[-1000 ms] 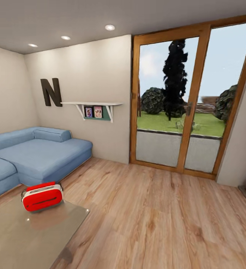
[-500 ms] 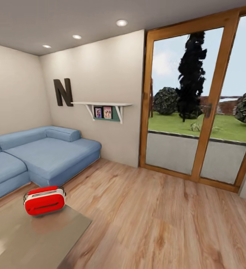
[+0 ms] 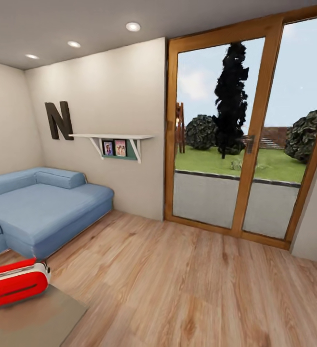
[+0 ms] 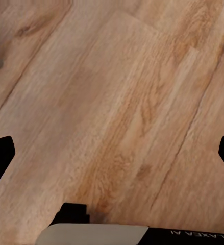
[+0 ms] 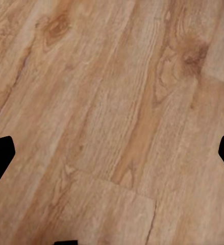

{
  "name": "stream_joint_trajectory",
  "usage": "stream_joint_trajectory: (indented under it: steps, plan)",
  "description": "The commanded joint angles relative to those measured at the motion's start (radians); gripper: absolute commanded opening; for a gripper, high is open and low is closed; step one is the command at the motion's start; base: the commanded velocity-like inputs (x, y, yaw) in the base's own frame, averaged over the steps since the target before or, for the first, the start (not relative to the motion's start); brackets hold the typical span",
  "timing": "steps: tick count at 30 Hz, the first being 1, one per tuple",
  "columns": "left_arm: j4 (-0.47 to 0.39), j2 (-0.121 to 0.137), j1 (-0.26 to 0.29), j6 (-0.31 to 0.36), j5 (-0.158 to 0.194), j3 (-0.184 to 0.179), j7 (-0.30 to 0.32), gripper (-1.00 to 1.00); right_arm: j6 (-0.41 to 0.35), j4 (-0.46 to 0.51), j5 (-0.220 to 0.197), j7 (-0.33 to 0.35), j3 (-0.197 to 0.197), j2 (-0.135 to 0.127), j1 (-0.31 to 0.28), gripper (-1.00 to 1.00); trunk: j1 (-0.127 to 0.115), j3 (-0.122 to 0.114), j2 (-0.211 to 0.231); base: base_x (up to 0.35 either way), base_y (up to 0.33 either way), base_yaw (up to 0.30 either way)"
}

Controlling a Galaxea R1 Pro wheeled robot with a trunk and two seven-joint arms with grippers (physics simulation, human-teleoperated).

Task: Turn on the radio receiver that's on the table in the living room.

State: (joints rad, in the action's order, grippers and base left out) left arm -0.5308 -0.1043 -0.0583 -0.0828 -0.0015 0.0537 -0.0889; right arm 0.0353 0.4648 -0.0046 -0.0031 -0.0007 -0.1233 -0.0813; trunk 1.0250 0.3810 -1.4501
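Down at the head view's lower-left, on the table corner: radio receiver | looks light, rigid, kinda slick, so press don't grab | both grippers spread wide, empty over floor

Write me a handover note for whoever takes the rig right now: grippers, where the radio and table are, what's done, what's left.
Left gripper: open, empty, fingertips spread wide over the light wood floor.
Right gripper: open, empty, also over bare floor.
The small red radio receiver with white side panels sits on the low glossy grey-brown table, at the head view's lower left, in front of the blue sectional sofa.
Done: robot is in the living room with the radio in sight.
Left: turn toward the table, close in, bring a gripper to the radio and switch it on. Neither arm is near it yet.
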Motion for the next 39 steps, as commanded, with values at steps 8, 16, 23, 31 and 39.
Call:
stream_joint_trajectory:
  steps: [8,16,23,31,39]
  plan:
    - [0.000,0.000,0.000,0.000,0.000,0.000,-0.013,1.00,0.000,0.000,0.000,0.000,-0.001,0.000,0.000,1.00,0.000,-0.003,0.000,0.238,-0.263,-0.057]
    - [0.000,0.000,0.000,0.000,0.000,0.000,-0.021,1.00,0.000,0.000,0.000,0.000,-0.002,0.000,0.000,1.00,0.000,-0.003,0.000,0.231,-0.270,-0.001]
    - [0.000,0.000,0.000,0.000,0.000,0.000,-0.022,1.00,0.000,0.000,0.000,0.000,-0.002,0.000,0.000,1.00,0.000,-0.003,0.000,0.230,-0.267,0.047]
    - [0.000,0.000,0.000,0.000,0.000,0.000,-0.022,1.00,0.000,0.000,0.000,0.000,-0.001,0.000,0.000,1.00,0.000,-0.003,0.000,0.233,-0.234,0.239]
    - [0.000,0.000,0.000,0.000,0.000,0.000,-0.022,1.00,0.000,0.000,0.000,0.000,-0.001,0.000,0.000,1.00,0.000,-0.003,0.000,0.264,-0.029,0.276]
